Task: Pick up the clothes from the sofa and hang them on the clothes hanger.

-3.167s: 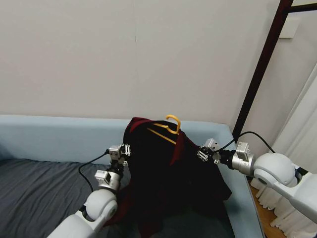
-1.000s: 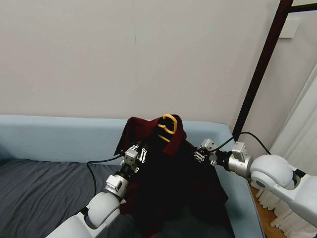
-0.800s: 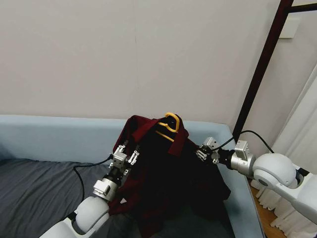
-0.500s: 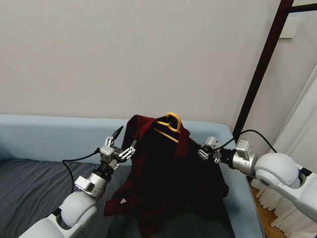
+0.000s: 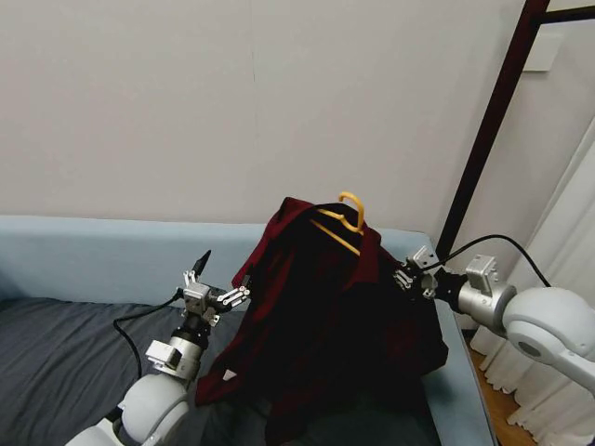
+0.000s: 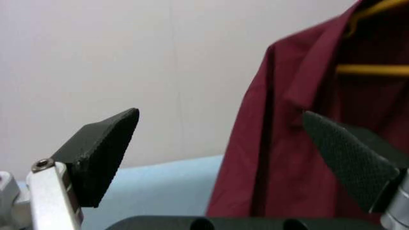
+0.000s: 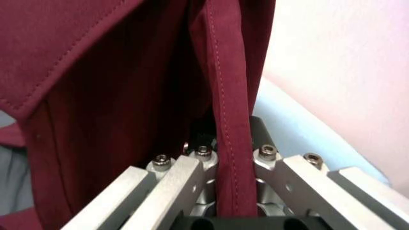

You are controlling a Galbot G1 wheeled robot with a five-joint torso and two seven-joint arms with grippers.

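A dark red shirt (image 5: 325, 316) hangs on a yellow hanger (image 5: 344, 223) above the sofa, its lower part draping onto the seat. My right gripper (image 5: 409, 276) is shut on the shirt's right side; the right wrist view has a fold of the red fabric (image 7: 230, 120) pinched between its fingers (image 7: 185, 182). To the left of the shirt, my left gripper (image 5: 216, 279) stands open and apart from it. In the left wrist view its black fingertips (image 6: 102, 153) spread wide, with the shirt (image 6: 300, 134) and the hanger (image 6: 374, 69) beyond them.
The light blue sofa (image 5: 102, 255) has a dark grey seat (image 5: 56, 358) stretching left. A dark upright pole (image 5: 483, 139) of a rack stands at the right against the wall, with a white curtain (image 5: 562, 269) beside it.
My left gripper has let go of the shirt, opened and drawn back to the left. The shirt and hanger have shifted right and slightly up with my right gripper.
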